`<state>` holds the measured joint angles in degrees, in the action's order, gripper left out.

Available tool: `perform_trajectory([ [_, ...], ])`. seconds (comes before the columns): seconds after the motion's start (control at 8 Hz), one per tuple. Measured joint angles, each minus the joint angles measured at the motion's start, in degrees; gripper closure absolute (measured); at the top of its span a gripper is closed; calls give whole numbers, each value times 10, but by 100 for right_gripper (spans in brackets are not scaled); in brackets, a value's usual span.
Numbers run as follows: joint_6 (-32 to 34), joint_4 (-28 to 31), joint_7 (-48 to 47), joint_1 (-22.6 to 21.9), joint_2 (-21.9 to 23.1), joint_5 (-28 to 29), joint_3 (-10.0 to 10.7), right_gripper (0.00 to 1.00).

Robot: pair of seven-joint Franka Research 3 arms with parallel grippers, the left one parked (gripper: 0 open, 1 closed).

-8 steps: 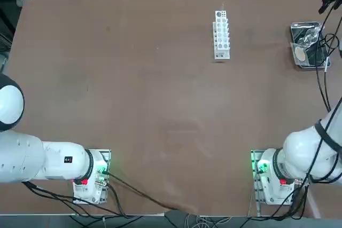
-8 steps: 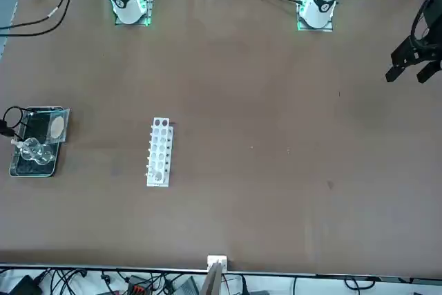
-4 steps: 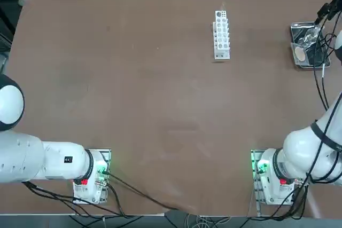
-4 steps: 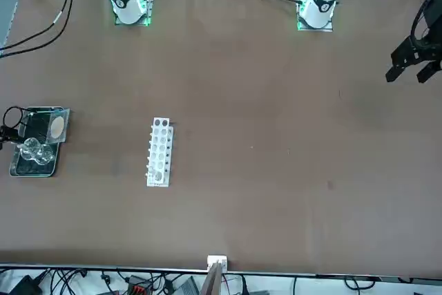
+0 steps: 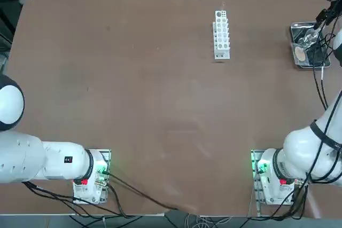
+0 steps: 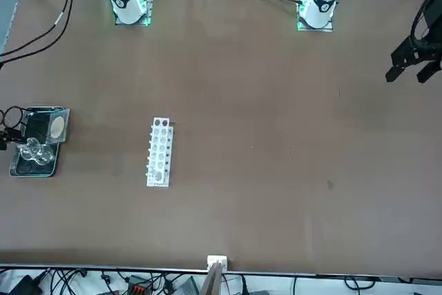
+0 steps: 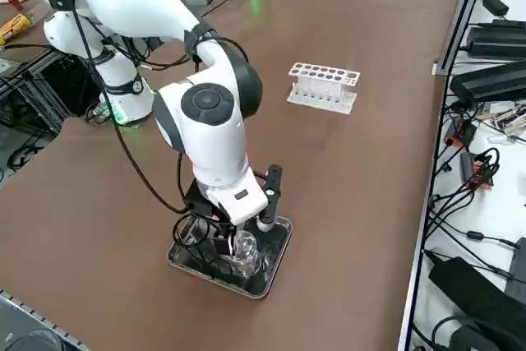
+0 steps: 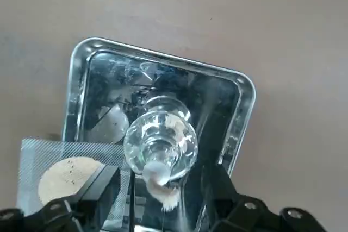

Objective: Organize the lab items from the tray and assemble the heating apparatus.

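a: since the hand (image 8: pixel 160 196) hangs over the tray (image 8: pixel 240 113), what's it after?

b: the burner (image 8: pixel 159 144), i'd judge. its fingers (image 8: pixel 100 188) stand apart on either side of the glass, gripping nothing yet.

a: and the other pieces?

b: the mesh (image 8: pixel 65 164) leans on the tray's rim beside the burner. the tray sits in from the counter's (image 5: pixel 160 105) edge, well apart from the rack (image 5: pixel 222 34).

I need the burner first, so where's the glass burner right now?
The glass burner stands in the metal tray at the table's far right in the top view, beside the mesh square, between the open right gripper's fingers.
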<state>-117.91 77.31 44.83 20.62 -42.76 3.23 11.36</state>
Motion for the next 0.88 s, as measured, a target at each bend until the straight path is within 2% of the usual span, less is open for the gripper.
perform_trajectory([
  [0.62, -4, 0, 2, 0, -13, 0, -1, 22],
  [0.88, -3, 0, 2, 0, -15, 0, -1, 25],
])
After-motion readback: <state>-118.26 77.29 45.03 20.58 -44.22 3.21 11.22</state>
